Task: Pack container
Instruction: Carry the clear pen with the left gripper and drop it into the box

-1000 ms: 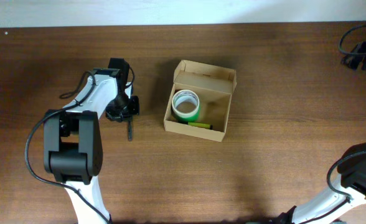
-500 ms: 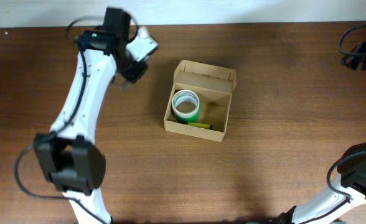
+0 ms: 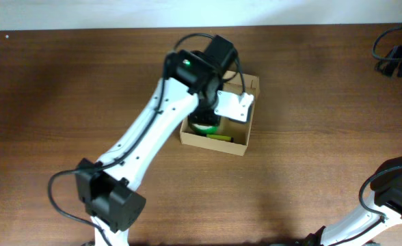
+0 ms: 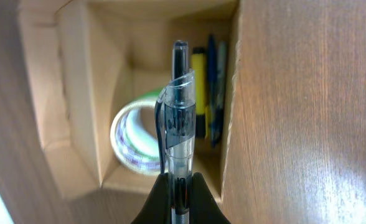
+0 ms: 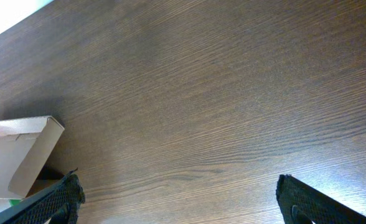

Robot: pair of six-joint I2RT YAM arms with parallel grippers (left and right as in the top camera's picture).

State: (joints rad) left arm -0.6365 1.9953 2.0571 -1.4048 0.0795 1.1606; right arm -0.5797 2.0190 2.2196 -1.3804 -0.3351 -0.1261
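Tan cardboard, plain on every face we can see: the container (image 3: 215, 144) sits open near the middle of the dark wooden worktop (image 3: 324, 102). The left jaws are clamped on a clear-barrelled pen (image 4: 180, 118) and hover over the opening, with the pen pointing along the box. Inside lie a green tape roll (image 4: 136, 140) and, against one side wall, a yellow marker (image 4: 199, 87) with a blue pen (image 4: 212, 81) just beside it. The right jaws stand wide apart and empty over bare worktop, well apart from the box.

We judge the step in hand to be dropping the pen in. To do it well, we would hold the pen parallel to that side wall and aim for the strip beside the marker rather than the roll. We would lower until the tip is under the rim and only then part the jaws, so the pen cannot bounce out or catch an edge.

We can read no brand, label or writing on box, roll or pens.
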